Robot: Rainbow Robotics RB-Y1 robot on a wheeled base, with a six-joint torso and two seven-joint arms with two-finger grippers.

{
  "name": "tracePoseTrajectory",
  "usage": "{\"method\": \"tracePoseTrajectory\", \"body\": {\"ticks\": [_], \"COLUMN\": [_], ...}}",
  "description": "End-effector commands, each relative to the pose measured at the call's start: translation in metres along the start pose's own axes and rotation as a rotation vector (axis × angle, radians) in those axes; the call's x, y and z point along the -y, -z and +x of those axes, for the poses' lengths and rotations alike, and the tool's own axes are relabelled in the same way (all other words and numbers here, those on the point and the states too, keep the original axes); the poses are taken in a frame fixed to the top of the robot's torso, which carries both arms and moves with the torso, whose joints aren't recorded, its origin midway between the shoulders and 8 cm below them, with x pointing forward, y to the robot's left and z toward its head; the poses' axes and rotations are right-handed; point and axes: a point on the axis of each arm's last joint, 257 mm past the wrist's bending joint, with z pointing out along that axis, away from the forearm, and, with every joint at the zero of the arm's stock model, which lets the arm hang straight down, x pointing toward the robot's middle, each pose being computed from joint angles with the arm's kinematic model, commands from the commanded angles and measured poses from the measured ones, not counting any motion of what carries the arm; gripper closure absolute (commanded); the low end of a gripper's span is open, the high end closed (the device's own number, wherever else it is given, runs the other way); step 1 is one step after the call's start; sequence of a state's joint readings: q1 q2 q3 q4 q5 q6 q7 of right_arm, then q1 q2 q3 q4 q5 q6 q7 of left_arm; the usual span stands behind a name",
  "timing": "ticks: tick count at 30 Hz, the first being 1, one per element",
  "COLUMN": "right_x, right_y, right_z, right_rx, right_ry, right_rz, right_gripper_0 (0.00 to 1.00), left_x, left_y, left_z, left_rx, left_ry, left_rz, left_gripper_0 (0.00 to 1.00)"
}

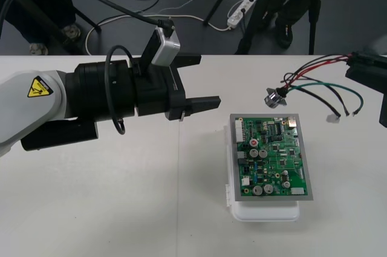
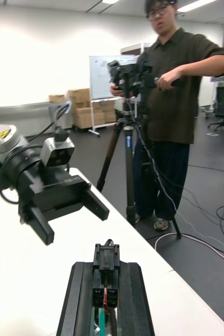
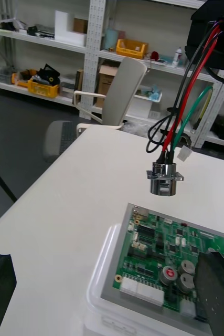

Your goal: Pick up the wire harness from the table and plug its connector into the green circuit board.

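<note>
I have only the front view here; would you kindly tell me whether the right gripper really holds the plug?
Observer: Yes; in the right wrist view the black plug sits clamped between the right gripper's fingers.
Operator: Thank you. Does the socket rest on the table?
Observer: It seems not; the left wrist view shows the socket hanging from its wires, above the table, beyond the board.
Operator: And is the left gripper touching the table?
Observer: No; the right wrist view shows it open and held off the table.
</note>
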State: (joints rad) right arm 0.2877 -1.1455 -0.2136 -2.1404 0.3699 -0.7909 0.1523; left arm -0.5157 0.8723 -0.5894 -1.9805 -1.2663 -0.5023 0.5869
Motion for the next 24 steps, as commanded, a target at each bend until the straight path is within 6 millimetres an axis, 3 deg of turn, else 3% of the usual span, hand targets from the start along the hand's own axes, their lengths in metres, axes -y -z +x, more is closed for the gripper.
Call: {"method": "tracePoseTrajectory", "body": {"ticks": [1, 11, 17, 24], "right_x": [-0.011, -0.042, -0.05, -0.065], "right_y": [0.014, 0.025, 0.019, -0.001], "right_z": [-0.005, -0.014, -0.021, -0.031], "right_rx": [-0.01, 0.02, 0.06, 0.154], "right_ry": [-0.042, -0.027, 0.051, 0.028], "right_rz": [-0.059, -0.249, -0.314, -0.358], "right_gripper_0": [1.0, 1.0, 1.0, 1.0], "left_x": [0.026, 0.043, 0.052, 0.066], "left_y": [0.024, 0.059, 0.077, 0.092], "left_z": [-0.002, -0.005, -0.006, -0.011], "left_rx": [-0.034, -0.035, -0.011, 0.043], "left_ry": [0.012, 0.031, 0.01, -0.005], "left_rz": [0.095, 0.173, 0.211, 0.255], "left_gripper_0": [0.0, 0.0, 0.0, 0.0]}}
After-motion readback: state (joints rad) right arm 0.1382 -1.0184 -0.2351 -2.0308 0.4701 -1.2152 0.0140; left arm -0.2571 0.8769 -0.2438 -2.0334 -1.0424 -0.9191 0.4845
